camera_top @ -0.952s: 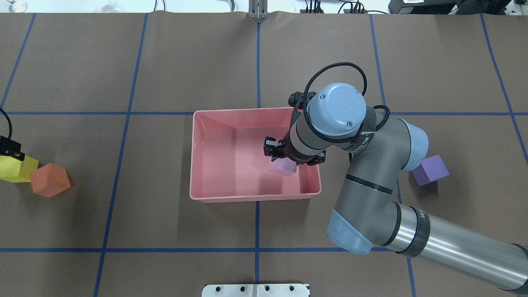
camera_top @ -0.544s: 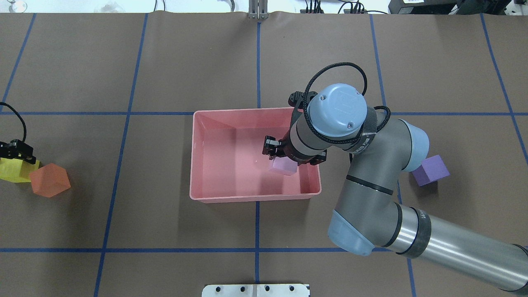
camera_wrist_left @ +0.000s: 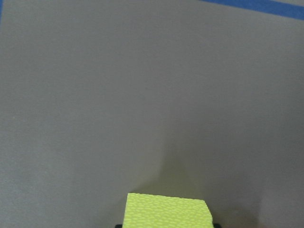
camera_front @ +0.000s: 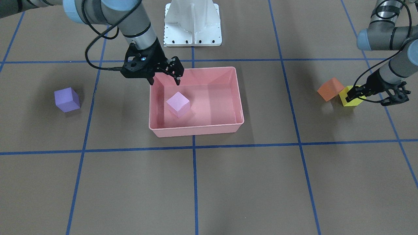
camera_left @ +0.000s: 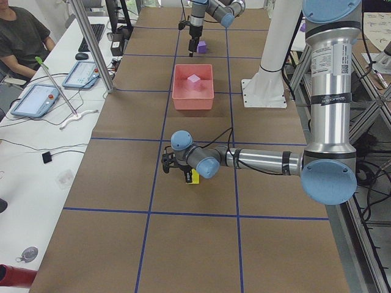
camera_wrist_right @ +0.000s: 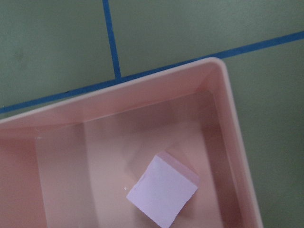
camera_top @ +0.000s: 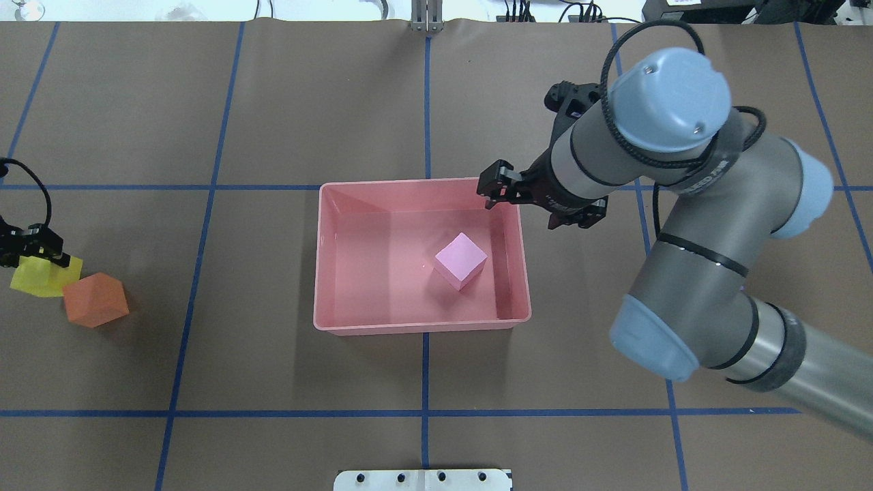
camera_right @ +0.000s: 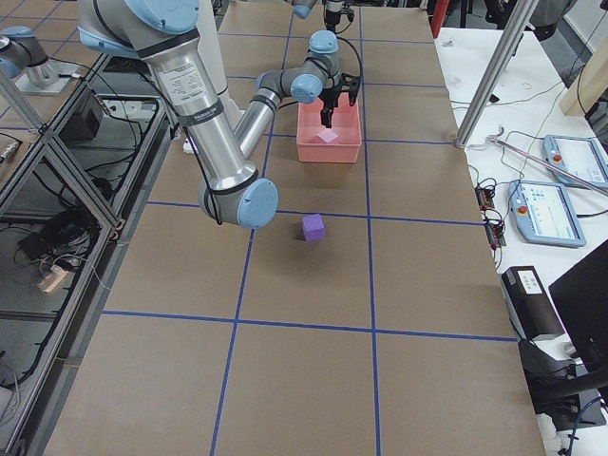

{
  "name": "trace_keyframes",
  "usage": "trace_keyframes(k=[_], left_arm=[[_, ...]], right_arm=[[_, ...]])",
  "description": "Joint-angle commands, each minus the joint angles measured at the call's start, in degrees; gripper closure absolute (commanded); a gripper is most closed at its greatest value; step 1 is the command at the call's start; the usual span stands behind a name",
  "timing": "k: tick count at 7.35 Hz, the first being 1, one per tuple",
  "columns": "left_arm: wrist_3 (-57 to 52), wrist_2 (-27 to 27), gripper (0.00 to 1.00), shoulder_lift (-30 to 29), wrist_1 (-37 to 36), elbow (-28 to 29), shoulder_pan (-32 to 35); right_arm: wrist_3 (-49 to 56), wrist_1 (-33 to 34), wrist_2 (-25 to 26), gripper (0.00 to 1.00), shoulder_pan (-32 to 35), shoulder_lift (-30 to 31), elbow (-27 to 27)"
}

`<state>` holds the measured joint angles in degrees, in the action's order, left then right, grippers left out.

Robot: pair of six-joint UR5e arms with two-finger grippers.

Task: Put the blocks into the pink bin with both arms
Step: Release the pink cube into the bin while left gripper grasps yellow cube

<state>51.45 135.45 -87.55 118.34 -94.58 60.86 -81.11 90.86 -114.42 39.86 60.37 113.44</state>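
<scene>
The light pink cube (camera_top: 461, 260) lies loose in the pink bin (camera_top: 409, 326), right of its middle, and shows in the right wrist view (camera_wrist_right: 162, 193). My right gripper (camera_top: 522, 204) is open and empty above the bin's far right corner (camera_front: 165, 78). My left gripper (camera_top: 39, 258) is shut on the yellow cube (camera_top: 45, 279) at the table's far left, low over the table; the cube fills the bottom of the left wrist view (camera_wrist_left: 167, 211). The orange cube (camera_top: 95, 308) sits against it. The purple cube (camera_front: 67, 99) sits on the table on my right, hidden under my arm in the overhead view.
The white pedestal base (camera_front: 192, 23) stands on the near side of the bin. Blue tape lines (camera_top: 425, 102) cross the brown table cover. An operator's desk with tablets (camera_left: 43, 97) runs along the table's far side.
My right gripper let go of the light pink cube, rose and drew back to the bin's far right corner. My left gripper shifted right with the yellow cube, nudging the orange cube right.
</scene>
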Motion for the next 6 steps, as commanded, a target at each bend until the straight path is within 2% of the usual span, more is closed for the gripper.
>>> trace_keyframes(k=[1,2,3,4,5,6], left_arm=[[8.52,4.64,1.00,-13.61,-16.29,-6.12,4.70],[17.45,4.65,1.00,-22.31,-22.57,-6.66,4.36],[27.11,4.04,1.00,-27.01,-23.15,-7.71,-0.08],[35.82,0.20,1.00,-31.84,-23.24,-7.64,-7.78],[42.44,-5.84,1.00,-36.67,-23.33,-6.51,-14.73],[45.98,-10.86,1.00,-40.20,-23.25,-3.97,-19.59]], right_arm=[[7.39,0.99,-2.56,0.00,5.12,7.88,3.26],[12.77,0.38,-2.65,0.00,5.22,12.97,4.58],[14.91,0.37,-2.56,0.00,6.09,15.37,4.86],[17.97,0.28,-2.56,0.00,6.80,17.83,4.86],[23.31,-0.15,-2.56,0.00,8.29,20.46,4.77],[28.33,-0.42,-2.48,0.00,9.52,23.28,4.51]])
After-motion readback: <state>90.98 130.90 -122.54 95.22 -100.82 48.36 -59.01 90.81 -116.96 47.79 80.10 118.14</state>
